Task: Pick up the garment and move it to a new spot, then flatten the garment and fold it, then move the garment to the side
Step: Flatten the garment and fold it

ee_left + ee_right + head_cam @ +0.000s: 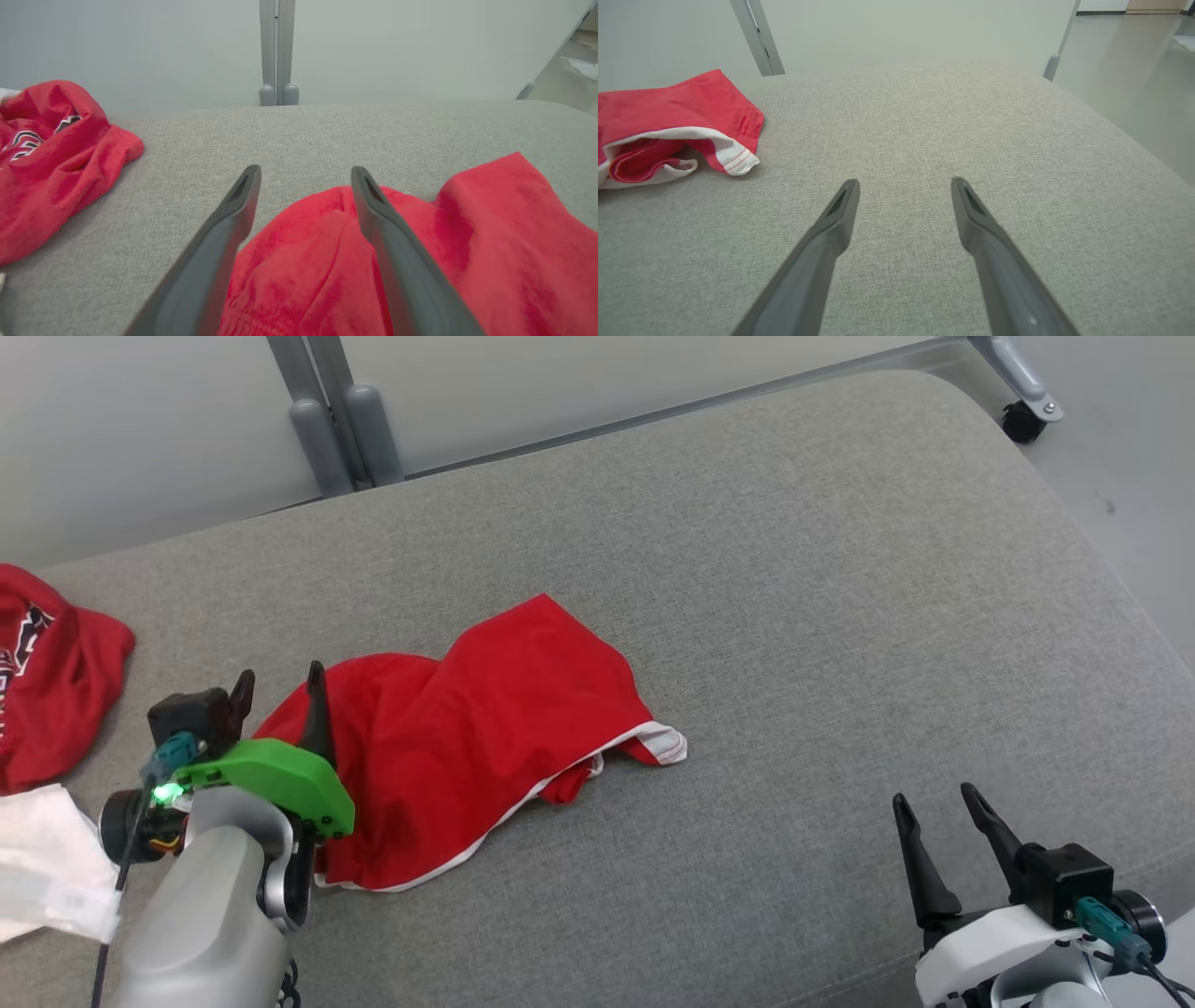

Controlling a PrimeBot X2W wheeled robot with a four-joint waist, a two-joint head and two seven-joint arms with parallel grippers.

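Note:
The garment (467, 756) is a red piece with white trim, lying crumpled and partly spread on the grey cushion (794, 616). My left gripper (280, 695) stands open over its left edge, nothing held between the fingers. In the left wrist view the red cloth (317, 261) lies under and between the spread fingers of my left gripper (304, 179). My right gripper (934, 803) is open at the lower right, well away from the garment. The right wrist view has my right gripper (905, 189) over bare cushion, the garment's trimmed corner (733, 161) at far left.
Another red garment with a printed logo (47, 681) is bunched at the cushion's left edge, with a white cloth (47, 868) below it. Grey metal posts (336, 420) stand behind the cushion, and a caster wheel (1022, 420) sits at the top right.

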